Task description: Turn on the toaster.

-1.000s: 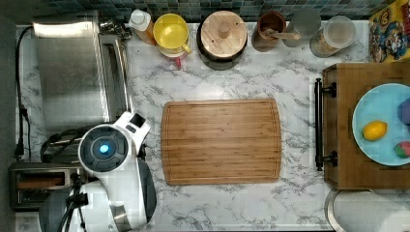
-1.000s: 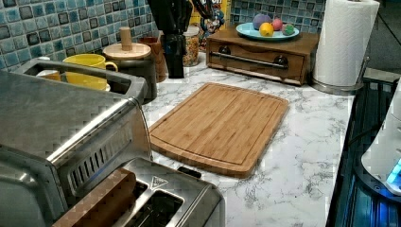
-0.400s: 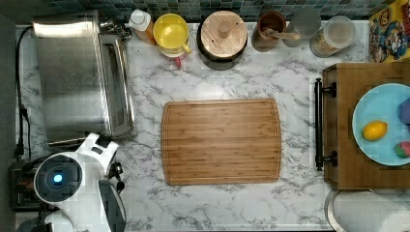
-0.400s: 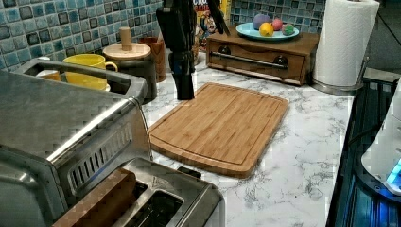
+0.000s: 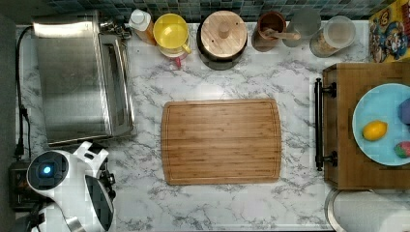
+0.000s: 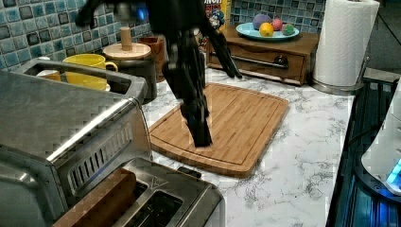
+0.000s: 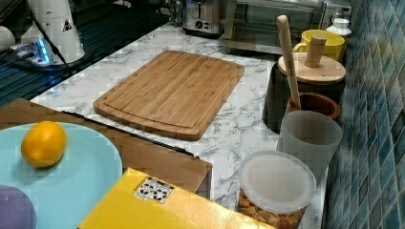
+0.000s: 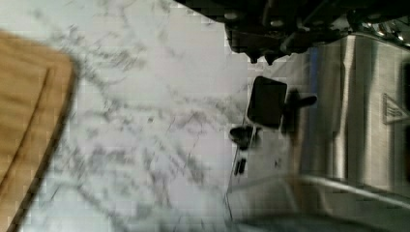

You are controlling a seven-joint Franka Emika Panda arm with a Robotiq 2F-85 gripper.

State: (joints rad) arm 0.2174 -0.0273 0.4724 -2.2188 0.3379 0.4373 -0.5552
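Note:
The toaster (image 6: pixel 161 203) is a small brushed-steel box with two long top slots, at the bottom of the left view. Its black lever knob (image 6: pixel 189 171) sticks out of the end that faces the cutting board. In the wrist view the knob (image 8: pixel 267 101) sits just off the steel body (image 8: pixel 358 111), a short way from my gripper (image 8: pixel 263 50). In the left view my dark gripper (image 6: pixel 198 127) hangs over the board's near corner, above and beyond the knob, touching nothing. In the top view my white arm (image 5: pixel 72 193) covers most of the toaster (image 5: pixel 14 186).
A large steel toaster oven (image 5: pixel 80 77) stands right beside the toaster. A bamboo cutting board (image 5: pixel 221 141) lies mid-counter. Jars, a yellow mug (image 5: pixel 170 31) and a black pot (image 5: pixel 222 38) line the back wall. A wooden drawer box (image 5: pixel 338 125) carries a blue fruit plate, beside a paper towel roll (image 6: pixel 345 42).
My arm swung toward the top view's left, over the toaster. In the left view the gripper came down from near the back wall toward the toaster's lever end.

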